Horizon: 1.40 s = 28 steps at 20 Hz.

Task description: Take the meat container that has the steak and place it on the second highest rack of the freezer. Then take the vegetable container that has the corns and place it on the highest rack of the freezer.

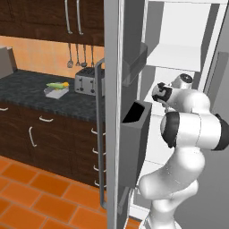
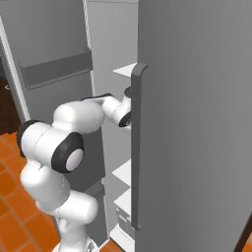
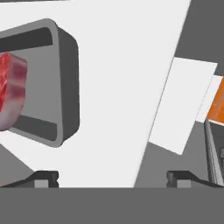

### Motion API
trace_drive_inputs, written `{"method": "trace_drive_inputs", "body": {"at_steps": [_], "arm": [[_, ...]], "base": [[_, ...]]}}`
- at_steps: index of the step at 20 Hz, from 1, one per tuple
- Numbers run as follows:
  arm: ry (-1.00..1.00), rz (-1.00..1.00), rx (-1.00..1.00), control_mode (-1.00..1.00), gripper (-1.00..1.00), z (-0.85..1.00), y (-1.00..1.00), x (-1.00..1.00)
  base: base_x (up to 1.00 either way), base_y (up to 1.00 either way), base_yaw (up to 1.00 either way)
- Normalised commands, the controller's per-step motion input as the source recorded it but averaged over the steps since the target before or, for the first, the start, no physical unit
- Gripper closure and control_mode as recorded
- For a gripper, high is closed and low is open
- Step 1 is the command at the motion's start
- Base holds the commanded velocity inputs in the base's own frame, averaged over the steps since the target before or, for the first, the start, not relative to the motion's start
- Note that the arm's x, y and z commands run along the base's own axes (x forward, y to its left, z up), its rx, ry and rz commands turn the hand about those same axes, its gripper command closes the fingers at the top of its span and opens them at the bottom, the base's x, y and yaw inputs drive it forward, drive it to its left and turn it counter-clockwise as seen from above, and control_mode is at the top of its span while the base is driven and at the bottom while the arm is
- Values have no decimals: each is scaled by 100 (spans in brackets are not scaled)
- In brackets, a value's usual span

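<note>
While the two-finger gripper (image 3: 113,177) hangs released with jaws wide, the shallow grey rectangular meat container (image 3: 61,83) (red steak (image 3: 11,92) inside) rests on a white freezer shelf (image 3: 127,87).

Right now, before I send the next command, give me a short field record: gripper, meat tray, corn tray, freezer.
gripper: open, holding nothing, inside the freezer
meat container: resting on a white freezer shelf, clear of the fingertips
steak: in that tray
vegetable container: on the dark counter beside the toaster, corns on top
freezer door: open
</note>
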Motion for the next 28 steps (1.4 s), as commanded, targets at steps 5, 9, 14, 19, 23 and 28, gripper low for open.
{"method": "trace_drive_inputs", "body": {"at_steps": [5, 9, 14, 19, 23, 28], "arm": [[-1, 3, 0, -100, -100, 54, 19, -89], [0, 0, -6, -100, -100, 52, 16, -97], [1, 0, -8, -100, -100, 41, 10, -99], [1, 0, -1, -100, -100, 24, 0, -94], [4, 0, 0, -100, -100, 26, 12, -37], [0, 0, -2, -100, -100, 14, 55, -19]], "base": [[0, 0, 0], [0, 0, 0], [0, 0, 0], [0, 0, 0], [0, 0, 0], [0, 0, 0]]}}
